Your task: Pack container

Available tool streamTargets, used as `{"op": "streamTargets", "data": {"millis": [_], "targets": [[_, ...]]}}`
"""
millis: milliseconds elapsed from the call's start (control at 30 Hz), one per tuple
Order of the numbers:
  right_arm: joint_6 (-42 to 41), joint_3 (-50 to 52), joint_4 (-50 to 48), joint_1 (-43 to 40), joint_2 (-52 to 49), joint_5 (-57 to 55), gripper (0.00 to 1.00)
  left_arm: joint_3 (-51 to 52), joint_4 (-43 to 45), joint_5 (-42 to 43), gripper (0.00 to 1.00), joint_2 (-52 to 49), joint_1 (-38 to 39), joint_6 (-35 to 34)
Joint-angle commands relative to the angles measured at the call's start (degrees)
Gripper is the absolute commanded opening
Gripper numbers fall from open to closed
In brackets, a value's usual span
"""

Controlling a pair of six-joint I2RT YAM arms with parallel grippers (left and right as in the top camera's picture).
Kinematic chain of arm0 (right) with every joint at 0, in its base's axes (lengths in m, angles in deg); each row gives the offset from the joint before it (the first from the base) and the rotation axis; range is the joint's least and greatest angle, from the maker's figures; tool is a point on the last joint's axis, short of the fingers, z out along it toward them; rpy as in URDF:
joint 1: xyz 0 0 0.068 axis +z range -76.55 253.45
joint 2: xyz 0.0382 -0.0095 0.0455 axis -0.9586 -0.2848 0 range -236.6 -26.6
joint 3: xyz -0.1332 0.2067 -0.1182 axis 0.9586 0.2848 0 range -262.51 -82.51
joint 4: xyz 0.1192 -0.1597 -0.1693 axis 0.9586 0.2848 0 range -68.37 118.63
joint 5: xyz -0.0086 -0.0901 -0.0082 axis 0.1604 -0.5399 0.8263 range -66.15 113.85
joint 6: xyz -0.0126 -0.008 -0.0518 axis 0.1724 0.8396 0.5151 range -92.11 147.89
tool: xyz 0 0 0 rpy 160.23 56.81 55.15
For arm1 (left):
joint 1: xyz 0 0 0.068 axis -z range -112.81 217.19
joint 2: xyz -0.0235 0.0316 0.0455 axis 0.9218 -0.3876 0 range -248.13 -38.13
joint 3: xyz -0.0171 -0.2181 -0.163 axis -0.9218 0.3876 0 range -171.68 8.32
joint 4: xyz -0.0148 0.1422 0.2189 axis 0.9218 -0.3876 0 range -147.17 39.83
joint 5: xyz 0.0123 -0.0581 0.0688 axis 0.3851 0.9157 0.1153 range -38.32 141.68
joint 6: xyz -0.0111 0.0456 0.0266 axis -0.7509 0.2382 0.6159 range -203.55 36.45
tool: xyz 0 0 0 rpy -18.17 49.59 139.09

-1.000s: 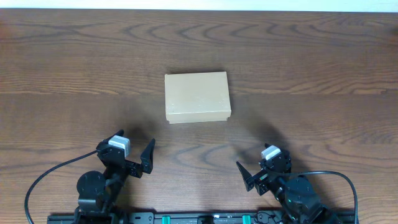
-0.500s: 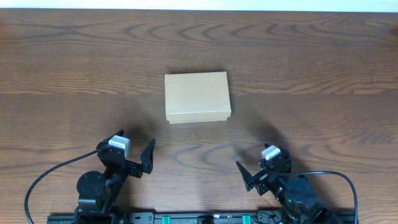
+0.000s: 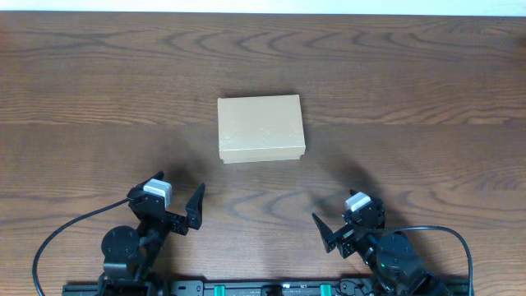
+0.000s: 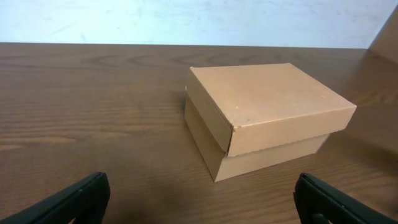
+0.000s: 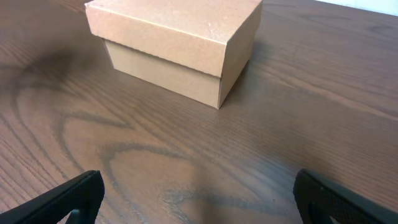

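The container sits near the middle of the counter, a little left of centre, resting flat on its base with its long axis running left to right and its short sides facing left and right. It lies almost square to the counter's edges. From my left wrist its near left corner points toward me; from my right wrist I see its near long side and its right end. The lid is down, lapping over the lower half all round, so I cannot tell what is inside, if anything. It is plain tan cardboard, with no mark that I can see. My left jaws stand wide apart with nothing between them, well above the counter at the near left, their black fingertips showing at the bottom corners of the wrist view. My right jaws are spread just as wide and bare at the near right, fingertips likewise at the corners. The box is well apart from both, farther out, lying between them from left to right. The counter is dark brown wood with a long, wavy grain running left to right. A pale wall rises behind its far edge. A black cable loops at the near edge beside my left arm.
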State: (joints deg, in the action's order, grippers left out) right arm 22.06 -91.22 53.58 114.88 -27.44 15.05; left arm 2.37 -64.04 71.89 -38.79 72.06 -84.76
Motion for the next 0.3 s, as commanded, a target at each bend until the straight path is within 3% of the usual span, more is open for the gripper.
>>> {"op": "streamTargets", "data": {"millis": [0, 267], "targets": [[0.5, 0.2, 0.0, 0.6, 0.5, -0.4, 0.99, 1.4, -0.3, 0.2, 0.96, 0.4, -0.3, 0.9], [0.6, 0.2, 0.0, 0.6, 0.5, -0.4, 0.99, 1.4, -0.3, 0.2, 0.95, 0.4, -0.3, 0.9]]}}
